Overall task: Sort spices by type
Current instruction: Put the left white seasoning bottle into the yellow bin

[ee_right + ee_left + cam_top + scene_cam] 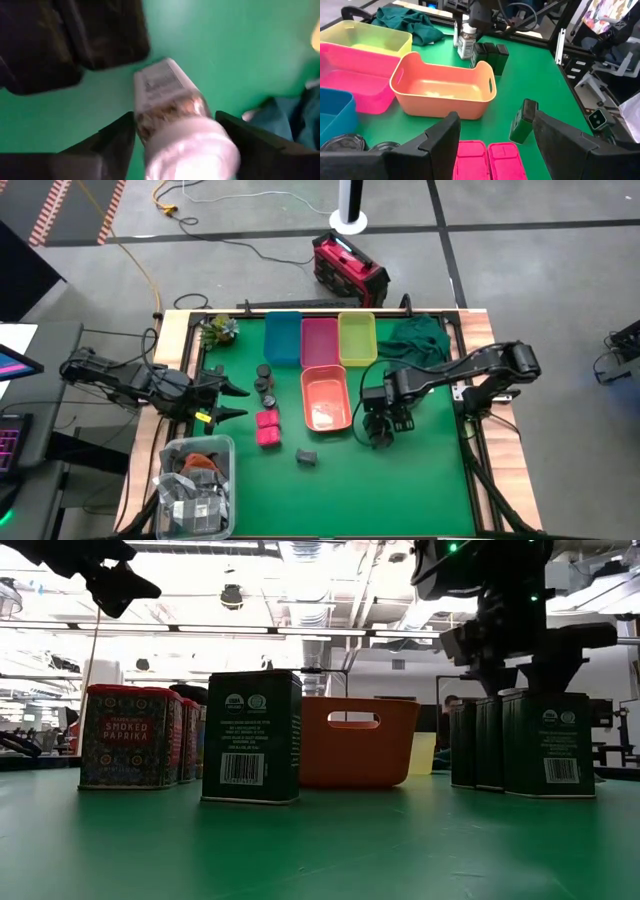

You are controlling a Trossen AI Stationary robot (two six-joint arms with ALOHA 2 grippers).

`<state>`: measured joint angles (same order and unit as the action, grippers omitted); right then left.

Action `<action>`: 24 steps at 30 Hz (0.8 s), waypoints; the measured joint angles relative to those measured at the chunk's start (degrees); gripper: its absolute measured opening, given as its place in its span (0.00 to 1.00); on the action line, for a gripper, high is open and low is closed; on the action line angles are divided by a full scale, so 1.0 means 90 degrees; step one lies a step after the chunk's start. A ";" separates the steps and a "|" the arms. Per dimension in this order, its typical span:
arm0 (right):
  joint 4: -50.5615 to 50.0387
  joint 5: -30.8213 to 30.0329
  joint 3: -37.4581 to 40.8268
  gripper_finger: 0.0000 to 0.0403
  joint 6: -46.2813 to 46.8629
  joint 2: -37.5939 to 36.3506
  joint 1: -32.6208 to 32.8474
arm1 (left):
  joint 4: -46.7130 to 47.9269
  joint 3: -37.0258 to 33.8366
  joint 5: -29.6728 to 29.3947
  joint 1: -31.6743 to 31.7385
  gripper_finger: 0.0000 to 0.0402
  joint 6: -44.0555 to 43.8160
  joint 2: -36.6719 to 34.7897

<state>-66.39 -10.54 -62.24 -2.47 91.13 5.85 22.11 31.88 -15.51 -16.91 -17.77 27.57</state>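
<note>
My right gripper hangs over the green mat, open around a white-capped bottle, which also shows in the left wrist view. The bottle is close beside three dark grey packs that stand in a row. A lone dark grey pack stands upright on the mat. Two magenta blocks and several dark round jars stand left of the salmon bin. My left gripper is open and empty, level, beside the jars and blocks. My right gripper is closing on, but does not yet pinch, the bottle's body just below the white cap between its two fingers. The fingers come from above and point down. The bottle is roughly upright, a little tilted. Whether its base is on the mat cannot be told.
Blue, pink and yellow bins stand in a row at the far edge. A dark green cloth lies at the far right. A clear tub with items sits at the near left, and a small plant at the far left.
</note>
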 joint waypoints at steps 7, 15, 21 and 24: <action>0.0003 0.0061 0.0043 0.57 -0.0090 -0.0054 -0.0048 | 0.0005 0.0000 0.0000 0.0000 0.60 -0.0001 0.0001; -0.0295 -0.0464 -0.0748 0.56 -0.0493 -0.0049 -0.0602 | -0.0010 0.0000 -0.0065 0.0000 0.60 0.0075 0.0002; -0.0348 -0.0555 -0.2215 0.57 -0.0954 0.0000 -0.1313 | -0.0010 0.0000 -0.0288 -0.0002 0.60 0.0625 0.0002; -0.0373 -0.0605 -0.3092 0.57 -0.1239 0.0209 -0.1673 | -0.0015 0.0000 -0.0558 0.0000 0.60 0.0936 0.0000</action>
<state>-69.75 -15.99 -90.06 -13.62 93.02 -9.20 21.98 31.88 -20.53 -16.91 -9.35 27.57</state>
